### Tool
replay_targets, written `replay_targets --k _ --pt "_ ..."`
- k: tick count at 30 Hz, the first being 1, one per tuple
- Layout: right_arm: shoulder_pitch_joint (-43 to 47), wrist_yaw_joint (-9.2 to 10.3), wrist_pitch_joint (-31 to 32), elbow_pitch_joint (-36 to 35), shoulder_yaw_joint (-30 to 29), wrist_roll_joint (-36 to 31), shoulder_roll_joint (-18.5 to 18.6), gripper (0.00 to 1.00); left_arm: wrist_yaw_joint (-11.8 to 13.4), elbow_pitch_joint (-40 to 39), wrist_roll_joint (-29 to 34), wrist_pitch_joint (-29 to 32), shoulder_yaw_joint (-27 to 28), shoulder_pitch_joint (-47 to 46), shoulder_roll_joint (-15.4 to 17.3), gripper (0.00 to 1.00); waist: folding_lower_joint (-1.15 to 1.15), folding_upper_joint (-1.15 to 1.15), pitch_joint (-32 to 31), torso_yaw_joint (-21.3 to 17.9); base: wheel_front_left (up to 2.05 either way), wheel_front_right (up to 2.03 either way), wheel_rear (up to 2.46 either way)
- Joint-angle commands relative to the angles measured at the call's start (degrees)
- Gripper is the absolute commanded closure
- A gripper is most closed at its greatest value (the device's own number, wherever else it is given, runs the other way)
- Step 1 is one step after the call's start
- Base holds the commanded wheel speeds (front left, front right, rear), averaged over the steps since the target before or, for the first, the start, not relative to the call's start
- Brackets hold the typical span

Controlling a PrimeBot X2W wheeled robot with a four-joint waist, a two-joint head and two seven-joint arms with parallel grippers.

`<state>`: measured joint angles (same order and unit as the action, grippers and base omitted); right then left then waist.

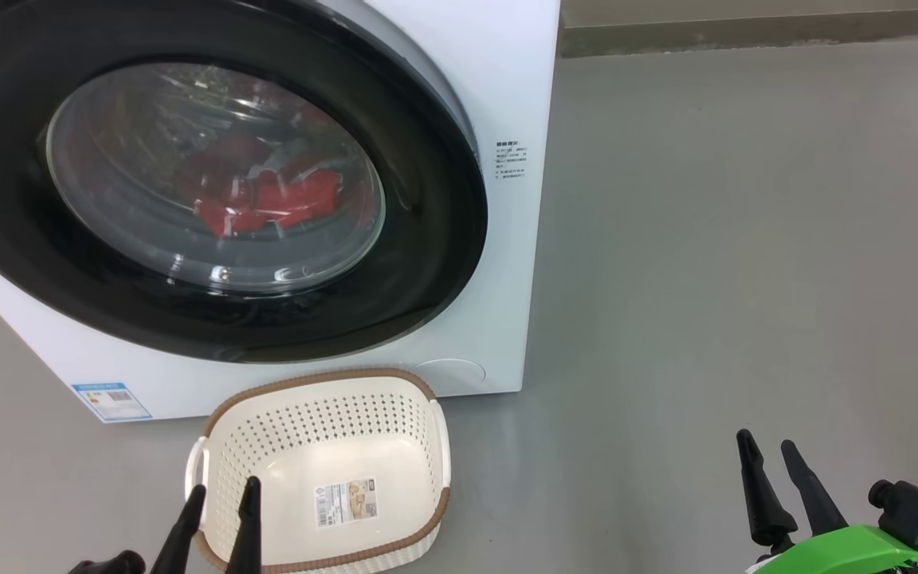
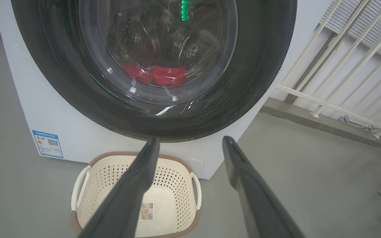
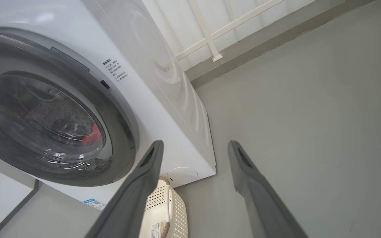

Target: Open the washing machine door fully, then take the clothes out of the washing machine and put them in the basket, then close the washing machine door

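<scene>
The white washing machine [image 1: 507, 104] stands before me with its round black-rimmed door [image 1: 435, 263] slightly ajar. Through the glass I see the red clothes [image 1: 268, 199] lying in the drum; they also show as red clothes [image 2: 159, 74] in the left wrist view. The cream basket [image 1: 331, 446] with a brown rim sits on the floor right below the door, holding nothing but its paper label. My left gripper [image 1: 224, 490] hangs open over the basket's near left corner. My right gripper [image 1: 770, 450] is open at the lower right, well clear of the machine.
Grey floor [image 1: 706, 279] stretches to the right of the machine. A low kerb and a white railing [image 2: 342, 66] run behind it. A blue label [image 1: 111, 401] is stuck at the machine's lower left corner.
</scene>
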<state>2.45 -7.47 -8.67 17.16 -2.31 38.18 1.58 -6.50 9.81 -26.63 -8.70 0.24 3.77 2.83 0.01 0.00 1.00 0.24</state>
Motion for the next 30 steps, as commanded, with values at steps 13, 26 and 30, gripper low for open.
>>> replay_targets --k 13,26,30 --pt "1.0 -0.02 -2.8 -2.0 1.6 -6.6 1.1 0.0 0.2 -2.4 10.3 -2.8 1.2 0.2 1.0 0.0 -0.01 0.0 -0.1 -0.2 0.0 0.0 0.0" --pt "2.1 -0.02 -5.0 -2.0 1.2 -11.9 1.2 0.0 -0.5 -2.3 17.0 -5.0 2.6 0.5 0.9 0.0 -0.01 0.0 0.5 -0.4 0.0 0.0 0.0" --pt "2.6 -0.02 -5.7 -2.2 0.6 -13.4 1.3 0.0 -0.7 -2.5 19.3 -5.7 3.4 0.4 0.7 0.0 -0.01 0.0 0.6 -0.5 0.0 0.0 0.0"
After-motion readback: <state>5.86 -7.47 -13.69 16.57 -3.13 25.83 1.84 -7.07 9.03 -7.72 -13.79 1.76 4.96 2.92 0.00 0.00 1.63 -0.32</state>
